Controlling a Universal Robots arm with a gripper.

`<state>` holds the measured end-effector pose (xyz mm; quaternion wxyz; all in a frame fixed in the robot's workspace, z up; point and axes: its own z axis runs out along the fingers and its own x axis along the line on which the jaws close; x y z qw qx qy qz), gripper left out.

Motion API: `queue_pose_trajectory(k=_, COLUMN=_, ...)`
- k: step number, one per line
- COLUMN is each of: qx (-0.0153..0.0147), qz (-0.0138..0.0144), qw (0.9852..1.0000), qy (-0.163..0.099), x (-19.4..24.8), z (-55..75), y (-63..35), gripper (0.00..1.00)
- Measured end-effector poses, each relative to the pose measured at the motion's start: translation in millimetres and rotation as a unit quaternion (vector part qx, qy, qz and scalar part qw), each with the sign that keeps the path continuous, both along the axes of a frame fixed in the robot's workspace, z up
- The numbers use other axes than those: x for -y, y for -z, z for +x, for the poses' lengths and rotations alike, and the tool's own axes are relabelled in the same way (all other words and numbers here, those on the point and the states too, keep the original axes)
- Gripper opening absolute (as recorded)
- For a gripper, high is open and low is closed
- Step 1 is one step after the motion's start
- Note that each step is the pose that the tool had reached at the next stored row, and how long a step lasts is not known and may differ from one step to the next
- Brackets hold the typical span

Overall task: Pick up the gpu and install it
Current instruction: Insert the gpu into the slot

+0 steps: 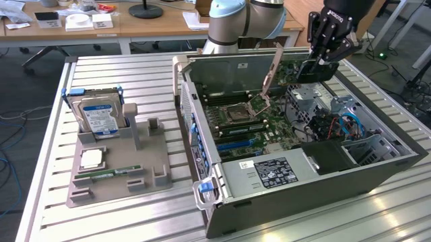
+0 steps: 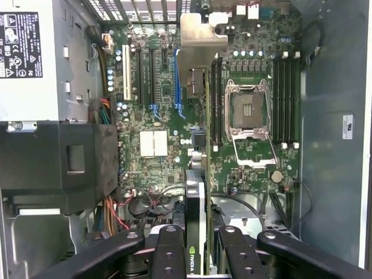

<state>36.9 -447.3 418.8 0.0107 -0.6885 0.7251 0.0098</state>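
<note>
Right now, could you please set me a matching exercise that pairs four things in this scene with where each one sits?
Things
1. gpu
2. hard drive
3. memory stick
4. processor socket

Places
A. lying flat in the grey holder
B. on the motherboard, its frame lifted open
C. clamped in the gripper above the open computer case
D. standing upright in the grey holder

Pairs: 1-C, 2-D, 3-A, 4-B
</note>
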Motion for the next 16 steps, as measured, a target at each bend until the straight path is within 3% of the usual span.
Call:
queue_pose_trajectory(k=8, qx=0.0000, qz=0.0000, qw=1.0000, qy=0.000, x=-0.1, z=-0.9, y=12.3, gripper=0.27)
queue_pose_trajectory(k=16, qx=0.0000, qz=0.0001, qw=1.0000, qy=0.000, x=0.0, z=-0.9, y=12.7, gripper=0.27)
